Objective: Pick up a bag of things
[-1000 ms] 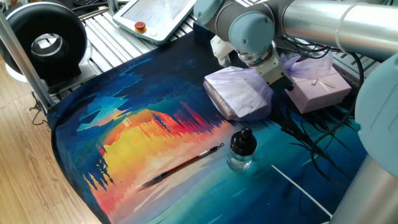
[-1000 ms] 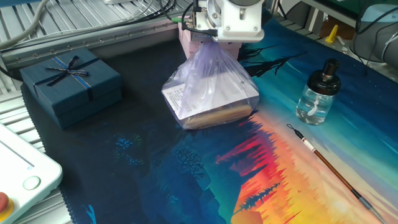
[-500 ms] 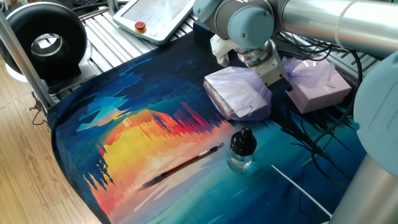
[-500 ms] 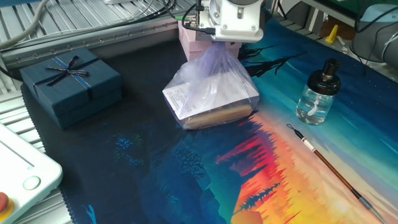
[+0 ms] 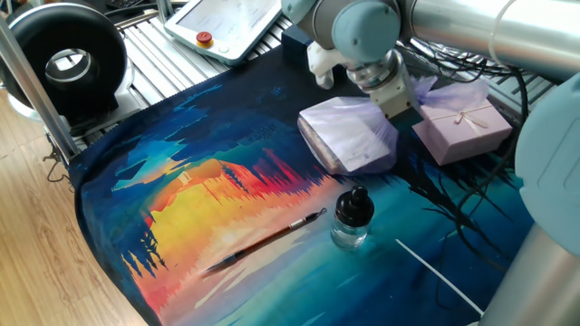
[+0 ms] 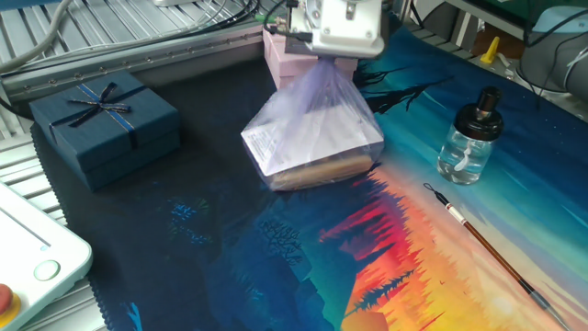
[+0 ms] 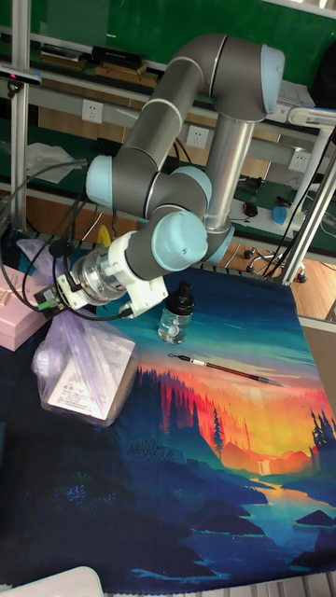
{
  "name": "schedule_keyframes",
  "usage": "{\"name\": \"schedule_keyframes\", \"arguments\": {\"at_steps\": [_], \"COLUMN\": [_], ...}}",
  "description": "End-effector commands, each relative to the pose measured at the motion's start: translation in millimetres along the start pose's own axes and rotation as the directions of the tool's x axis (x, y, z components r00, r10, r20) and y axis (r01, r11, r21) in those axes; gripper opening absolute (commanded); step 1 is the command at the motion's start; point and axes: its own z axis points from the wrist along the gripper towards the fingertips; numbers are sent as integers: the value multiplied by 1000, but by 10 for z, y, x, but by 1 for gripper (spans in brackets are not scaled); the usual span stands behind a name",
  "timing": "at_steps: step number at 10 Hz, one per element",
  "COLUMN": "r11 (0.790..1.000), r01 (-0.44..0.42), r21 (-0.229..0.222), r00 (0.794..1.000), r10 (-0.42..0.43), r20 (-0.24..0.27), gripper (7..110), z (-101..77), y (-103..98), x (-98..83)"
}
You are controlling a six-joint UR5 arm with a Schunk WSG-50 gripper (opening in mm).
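Observation:
The bag of things (image 6: 312, 133) is a thin pale-lilac plastic bag with a whitish block inside. It rests on the painted mat, and its neck is drawn up taut into a cone. My gripper (image 6: 332, 61) is right above it, shut on the knotted top. From the opposite side the bag (image 5: 349, 136) lies left of the gripper (image 5: 400, 106), and its flared ends stick out behind the fingers. In the tall view the bag (image 7: 84, 368) is drawn taut beneath the gripper (image 7: 56, 306), with its bottom on the mat.
A pink gift box (image 5: 462, 127) sits just behind the bag. A navy gift box (image 6: 106, 119) stands to the left. A glass bottle (image 6: 470, 138) and a paintbrush (image 6: 487, 248) lie on the mat's bright part. A teach pendant (image 5: 231, 23) rests at the table edge.
My gripper has risen a little while holding the knot. The bag's neck has stretched taller and tighter, and its base has stayed in place on the mat.

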Motion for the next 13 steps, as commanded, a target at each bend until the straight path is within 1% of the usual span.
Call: {"name": "schedule_keyframes", "arguments": {"at_steps": [1,2,3,4,5,7,8,9,10,13], "r11": [1000,1000,999,998,998,995,994,993,994,994], "r01": [-15,-18,-21,-29,-19,11,10,13,14,26], "r21": [-18,-22,-42,-49,-68,-101,-109,-115,-111,-110], "r00": [1000,1000,1000,998,996,995,995,994,993,988], "r10": [15,18,20,26,13,-21,-21,-25,-27,-42], "r20": [3,-2,-17,-53,-84,-96,-100,-106,-117,-147], "gripper": [7,7,7,7,7,7,7,7,7,7], "z": [-130,-175,-260,-375,-510,-719,-770,-829,-896,-1236], "y": [-87,-136,-170,-228,-260,-287,-275,-268,-281,-346], "x": [192,279,406,565,703,863,914,971,1064,1409]}}
